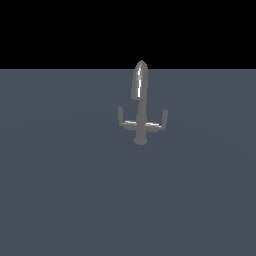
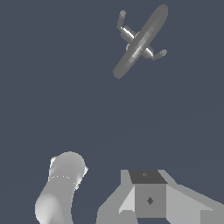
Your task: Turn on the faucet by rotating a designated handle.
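1. The faucet [image 1: 141, 102] stands upper centre in the exterior view, on the surface [image 1: 60, 190].
2. The handle [image 1: 120, 115], its straight prong, is untouched.
3. Jaw state: cannot tell; fingertips are unseen.
4. Risk: approaching from afar, the arm could strike the leaning twin [image 1: 164, 118] or the spout instead.

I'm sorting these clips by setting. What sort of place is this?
Probably a bare simulated test scene, not a real kitchen or bathroom: a lone grey faucet stands on a flat, featureless blue-grey floor under a black backdrop, with no sink or walls.
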You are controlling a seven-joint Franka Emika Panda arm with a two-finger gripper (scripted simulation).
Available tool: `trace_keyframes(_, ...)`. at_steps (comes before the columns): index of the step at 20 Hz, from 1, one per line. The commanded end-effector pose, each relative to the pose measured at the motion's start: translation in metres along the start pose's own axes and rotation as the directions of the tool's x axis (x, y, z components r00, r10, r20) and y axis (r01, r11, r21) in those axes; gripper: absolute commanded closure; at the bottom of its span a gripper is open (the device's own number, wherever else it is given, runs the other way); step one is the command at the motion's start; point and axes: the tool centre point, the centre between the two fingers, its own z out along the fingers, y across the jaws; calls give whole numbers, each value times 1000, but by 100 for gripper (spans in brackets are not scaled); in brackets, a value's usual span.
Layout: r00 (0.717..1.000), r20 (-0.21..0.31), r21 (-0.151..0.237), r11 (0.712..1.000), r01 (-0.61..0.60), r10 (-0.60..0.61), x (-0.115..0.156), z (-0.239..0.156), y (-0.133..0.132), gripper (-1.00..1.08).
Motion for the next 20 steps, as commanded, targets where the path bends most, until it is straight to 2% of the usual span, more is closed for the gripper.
trace_keyframes(1,997,30,-18,997,75,-75,8,1,5,108)
trace_keyframes(5,978,82,-38,980,193,-190,20,2,13,108)
trace_keyframes(10,933,150,-47,940,338,-327,37,5,22,108)
trace_keyframes(15,863,219,-39,880,474,-455,54,9,30,108)
trace_keyframes(20,770,286,-13,801,598,-570,72,13,38,108)
